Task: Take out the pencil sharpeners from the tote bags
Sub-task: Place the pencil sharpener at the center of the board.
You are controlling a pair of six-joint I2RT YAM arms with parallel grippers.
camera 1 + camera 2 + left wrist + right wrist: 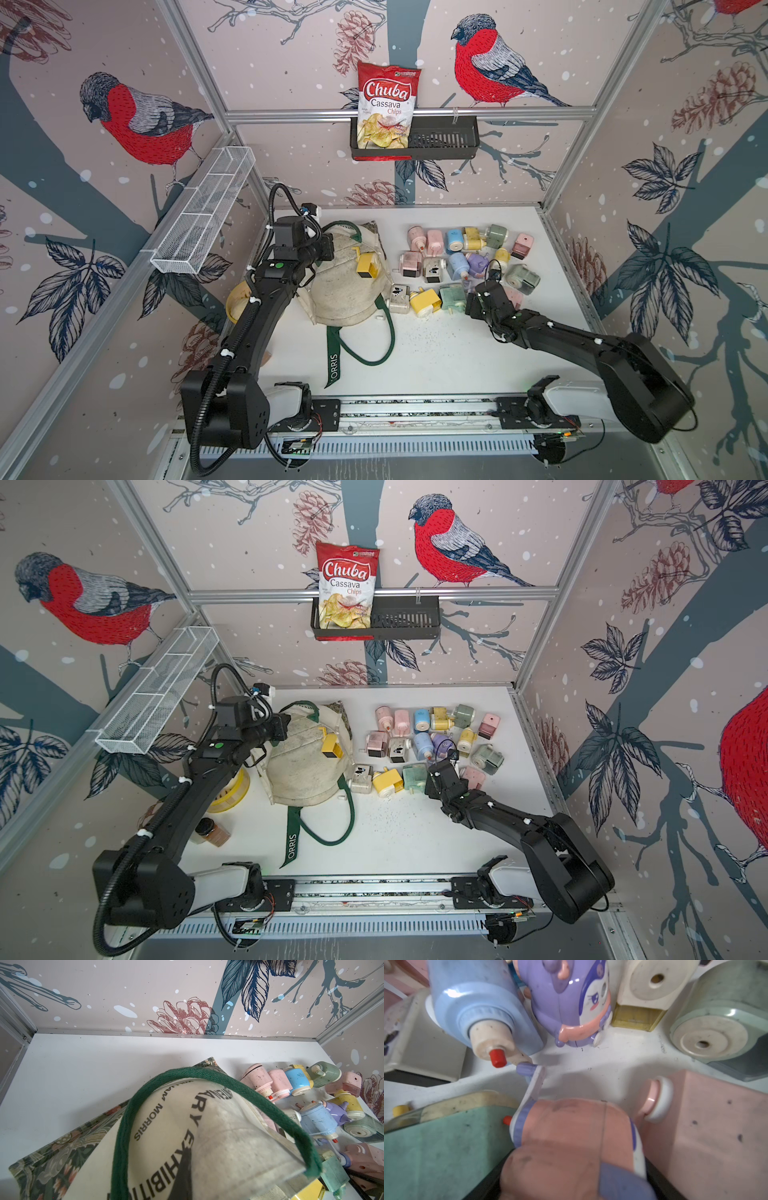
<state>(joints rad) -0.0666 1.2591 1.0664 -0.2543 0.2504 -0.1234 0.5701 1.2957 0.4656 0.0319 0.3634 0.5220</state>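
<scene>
A robot test cell, lab-like — aluminium frame (409, 113) around bird-print wall panels (137, 120), a white counter (436, 353), and two arms bolted to a rail (415, 409) — no household furniture.

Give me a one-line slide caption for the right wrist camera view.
Pink sharpener held between the fingers, facing a purple cartoon-faced sharpener on the white table.

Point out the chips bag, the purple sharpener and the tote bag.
chips bag (388, 97): a top view, on its printed front.
purple sharpener (562, 1007): right wrist view, on its purple body.
tote bag (303, 771): a top view, on its cream canvas.
</scene>
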